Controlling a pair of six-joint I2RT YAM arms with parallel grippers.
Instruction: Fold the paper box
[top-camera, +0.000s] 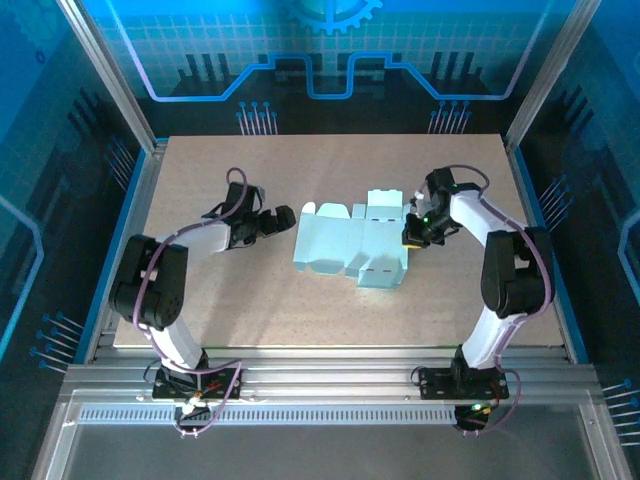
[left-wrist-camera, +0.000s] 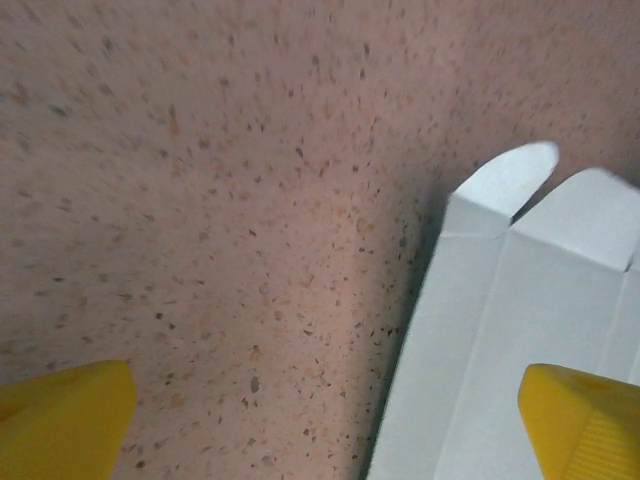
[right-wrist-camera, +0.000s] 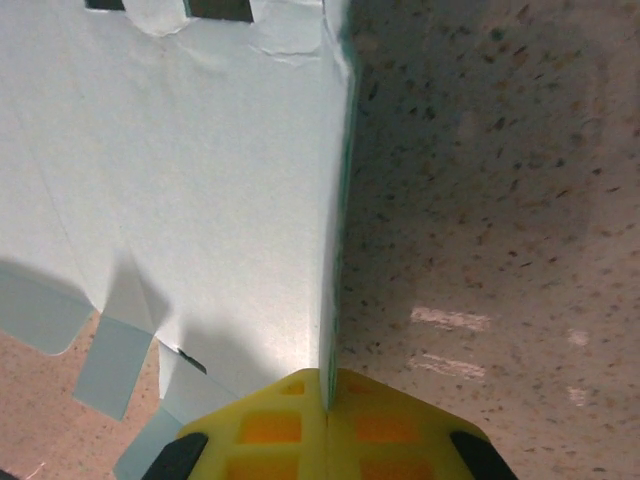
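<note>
Over at 9 o'clock of the sheet is the left gripper (top-camera: 278, 222), jaws thrown wide and holding nothing. From its wrist view, one yellow fingertip (left-wrist-camera: 585, 425) hangs over the pale card and the other over bare table (top-camera: 240, 300), so it straddles the near-left edge.

The paper box (top-camera: 345, 248) itself lies mid-table, a touch right of centre. It is a mostly flat mint-blue sheet with rounded flaps along its 12 o'clock side and a panel jutting out at 5 o'clock.

On to 3 o'clock: the right gripper (top-camera: 412, 232) is clamped tight on that edge. In its wrist view the card's edge stands up and runs straight into the shut yellow fingers (right-wrist-camera: 270, 425).

The step looks like raising a side wall along its crease. My read is that the left should come down and pin the flat panel, or catch its edge, so the sheet doesn't slide while the right swings its wall up. Go slow and along the score line: thin card buckles easily, and it is already rumpled by the slots at 12 o'clock in the right wrist view.

Around it there's the metal frame (top-camera: 320, 380) at 6 o'clock and a blue-lit backdrop (top-camera: 330, 60) at 12. Nothing sits between either gripper and the card, and the loose flaps are the only snag I'd watch.
</note>
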